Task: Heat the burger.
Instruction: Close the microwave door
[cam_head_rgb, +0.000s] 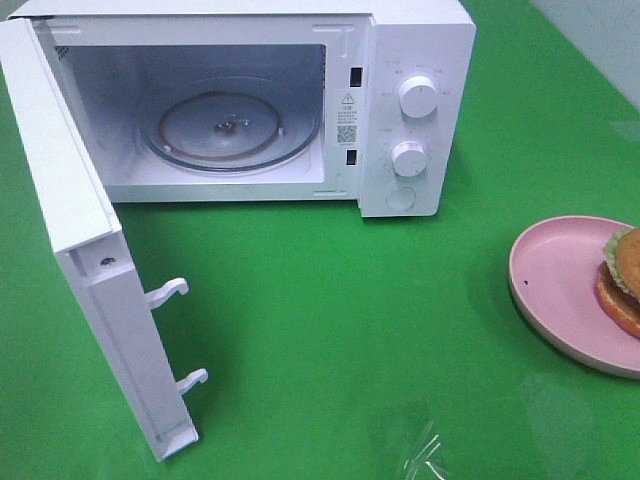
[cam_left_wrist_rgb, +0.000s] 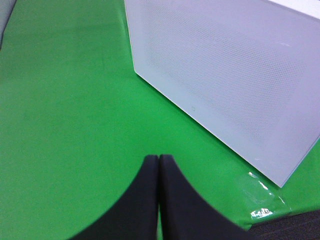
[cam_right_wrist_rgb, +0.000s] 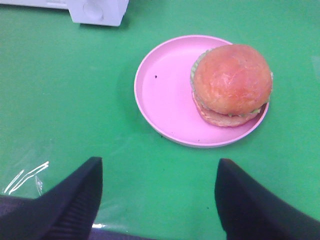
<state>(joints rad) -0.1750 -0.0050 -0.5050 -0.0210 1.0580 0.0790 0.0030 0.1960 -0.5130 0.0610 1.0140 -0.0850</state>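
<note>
Right wrist: right pincer (cam_right_wrist_rgb: 157, 197) wide, empty, near burger (cam_right_wrist_rgb: 231, 84); left pincer (cam_left_wrist_rgb: 159, 195) closed, seemingly empty.

the left gripper (cam_left_wrist_rgb: 159, 165) hangs over the green cloth (cam_left_wrist_rgb: 65, 115), jaws pressed together, near the microwave door (cam_left_wrist_rgb: 225, 75).

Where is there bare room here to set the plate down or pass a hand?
Bare green cloth lies between the open microwave door, the microwave front and the pink plate. The glass turntable inside is empty. It is tight by the door's latches; the burger crowds one side of the plate.
</note>
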